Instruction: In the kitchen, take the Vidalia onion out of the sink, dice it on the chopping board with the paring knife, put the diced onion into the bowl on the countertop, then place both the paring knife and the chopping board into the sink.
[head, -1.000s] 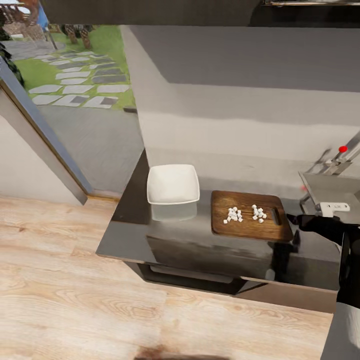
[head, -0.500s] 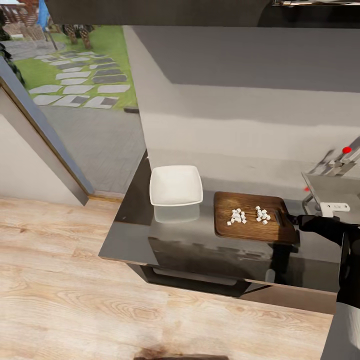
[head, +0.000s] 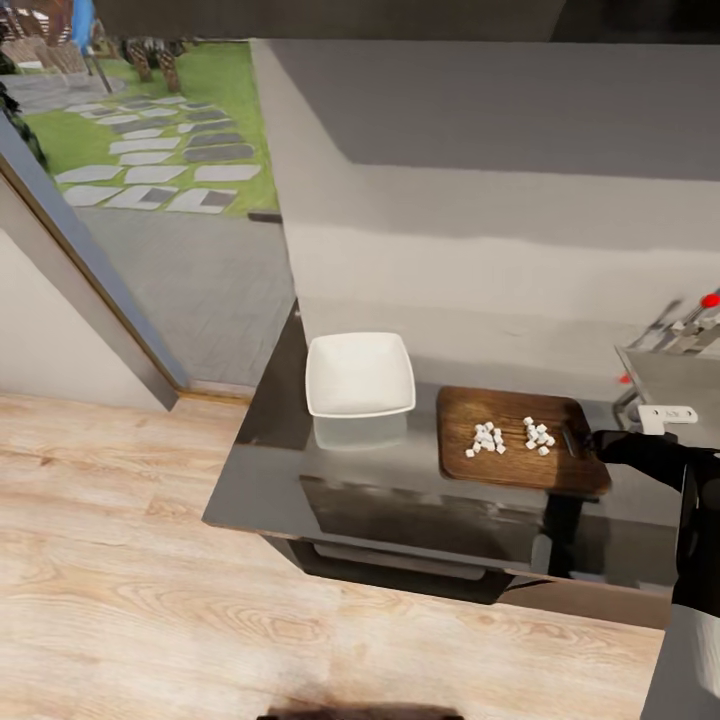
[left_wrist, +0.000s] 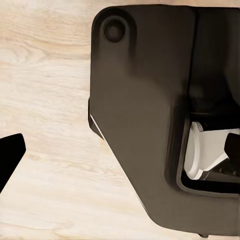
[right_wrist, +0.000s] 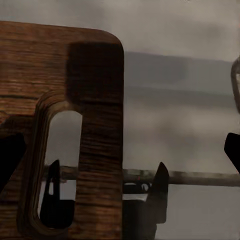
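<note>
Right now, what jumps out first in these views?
The diced onion: two small white heaps on the board, which lies on the countertop. Beside it, toward the window end, sits the empty white bowl. The right gripper is at the board's slotted handle end, and the right wrist view looks straight at that slot.

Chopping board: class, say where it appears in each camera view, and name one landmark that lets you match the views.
Head view: the chopping board lies on the countertop, right of the bowl, with diced onion on it.
Left wrist view: plank floor and a dark robot part.
Right wrist view: the board's handle end, seen close up.
Shared landmark: the slot handle.
</note>
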